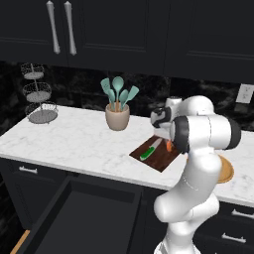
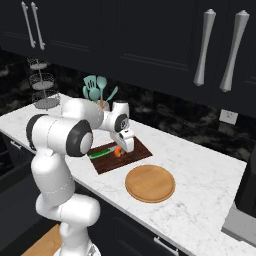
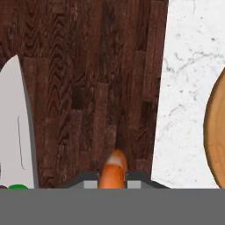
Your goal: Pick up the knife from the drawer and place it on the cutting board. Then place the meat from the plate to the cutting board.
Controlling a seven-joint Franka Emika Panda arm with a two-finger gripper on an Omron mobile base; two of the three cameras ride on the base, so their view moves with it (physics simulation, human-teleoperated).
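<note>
The dark wooden cutting board [image 1: 159,158] [image 2: 134,149] [image 3: 96,79] lies on the marble counter. On it rests the knife [image 1: 150,149] [image 2: 102,153] [image 3: 17,132], green handle toward the front, silver blade pointing away. My gripper [image 1: 169,143] [image 2: 120,148] [image 3: 112,181] hangs just above the board's right part, shut on the orange-red meat [image 1: 169,147] [image 2: 118,152] [image 3: 113,171], which pokes out between the fingers. I cannot tell whether the meat touches the board. The round tan plate [image 1: 226,171] [image 2: 150,183] [image 3: 217,132] sits bare to the board's right. The black drawer [image 1: 84,213] stands pulled open below the counter.
A beige holder with teal spatulas [image 1: 117,115] [image 2: 96,90] stands behind the board. A tiered wire stand [image 1: 38,94] [image 2: 42,85] is at the counter's far left. Dark upper cabinets hang overhead. My own arm blocks part of the board in both base views.
</note>
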